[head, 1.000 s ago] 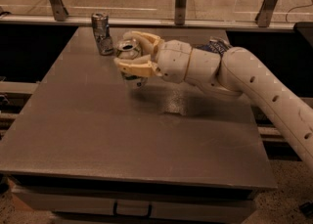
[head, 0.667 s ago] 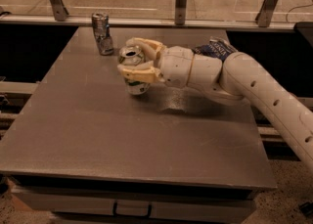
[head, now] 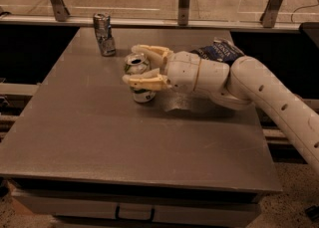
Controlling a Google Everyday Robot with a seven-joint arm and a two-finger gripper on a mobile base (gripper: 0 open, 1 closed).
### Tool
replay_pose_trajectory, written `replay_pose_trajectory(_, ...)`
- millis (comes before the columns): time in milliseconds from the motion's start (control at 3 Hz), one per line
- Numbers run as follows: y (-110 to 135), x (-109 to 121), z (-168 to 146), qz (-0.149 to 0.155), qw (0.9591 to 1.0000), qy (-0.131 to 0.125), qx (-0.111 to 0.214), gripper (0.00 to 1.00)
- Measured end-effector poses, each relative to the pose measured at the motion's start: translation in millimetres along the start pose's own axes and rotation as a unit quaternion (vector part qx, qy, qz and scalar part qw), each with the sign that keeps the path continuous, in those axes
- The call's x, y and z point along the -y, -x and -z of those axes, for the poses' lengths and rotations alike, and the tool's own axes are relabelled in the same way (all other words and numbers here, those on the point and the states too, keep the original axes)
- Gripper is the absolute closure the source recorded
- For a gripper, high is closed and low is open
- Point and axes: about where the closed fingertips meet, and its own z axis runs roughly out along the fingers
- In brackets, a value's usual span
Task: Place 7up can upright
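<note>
The 7up can, silver-white with green markings, stands upright with its base on or just above the grey table, a little behind the middle. My gripper reaches in from the right and is opening around the can. One cream finger lies behind the can and the other finger lies across its front. The can's top rim shows between them.
A slim crushed silver-blue can stands at the back left of the table. A dark blue snack bag lies at the back right behind my arm. A railing with metal posts runs behind the table.
My gripper has moved the 7up can down and slightly toward the front. The can now sits lower, at the table surface. The crushed can has not moved.
</note>
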Motion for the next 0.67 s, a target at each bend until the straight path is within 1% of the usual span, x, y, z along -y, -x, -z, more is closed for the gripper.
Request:
replay_pose_trajectory(333, 0.8, 1.0, 10.8, 0.006, 0.9999, -0.004, -0.012, 0.0)
replay_pose_trajectory(667, 16.9, 20.5, 42.7, 0.031, 0.9983, -0.019, -0.047, 0.0)
